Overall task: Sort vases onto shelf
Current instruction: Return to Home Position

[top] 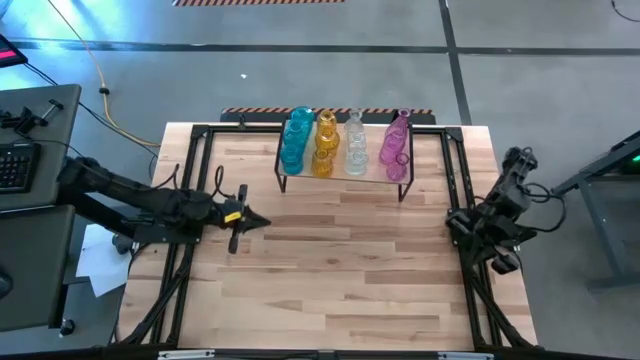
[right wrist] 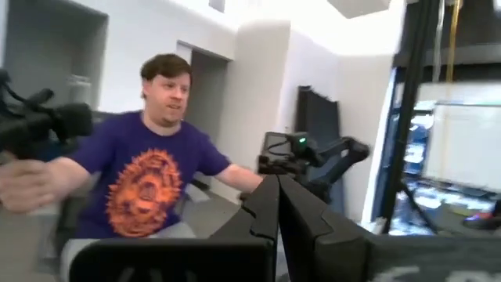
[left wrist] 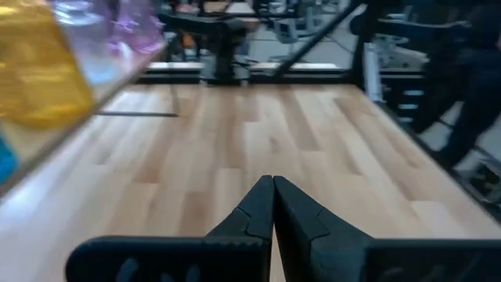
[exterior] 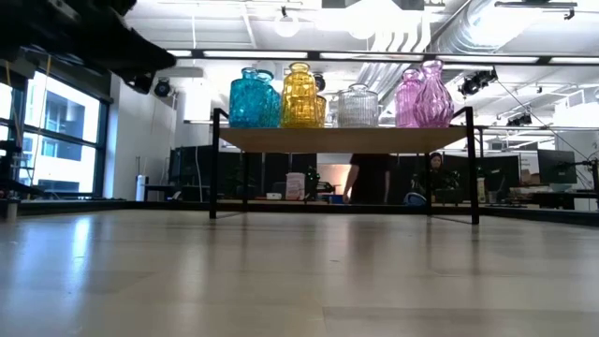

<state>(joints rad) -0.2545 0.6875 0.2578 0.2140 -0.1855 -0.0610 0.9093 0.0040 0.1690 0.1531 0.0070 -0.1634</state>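
Observation:
The shelf (top: pixel 342 177) stands at the table's far middle on thin black legs. On its board (exterior: pixel 342 139) stand the vases in colour groups: teal (top: pixel 296 138), yellow (top: pixel 325 143), clear (top: pixel 355 142) and pink (top: pixel 395 145). In the low view they show as teal (exterior: pixel 253 98), yellow (exterior: pixel 299 95), clear (exterior: pixel 357 106) and pink (exterior: pixel 423 95). My left gripper (top: pixel 260 222) is shut and holds nothing, level above the table's left part and pointing right. My right gripper (top: pixel 471 261) is shut and holds nothing, on its folded arm at the table's right edge.
A black metal frame (top: pixel 185 180) runs along the table's sides. The wooden tabletop (top: pixel 340 270) lies bare between the two arms and toward the near edge. A person in a purple shirt (right wrist: pixel 149 188) sits beyond the table in the right wrist view.

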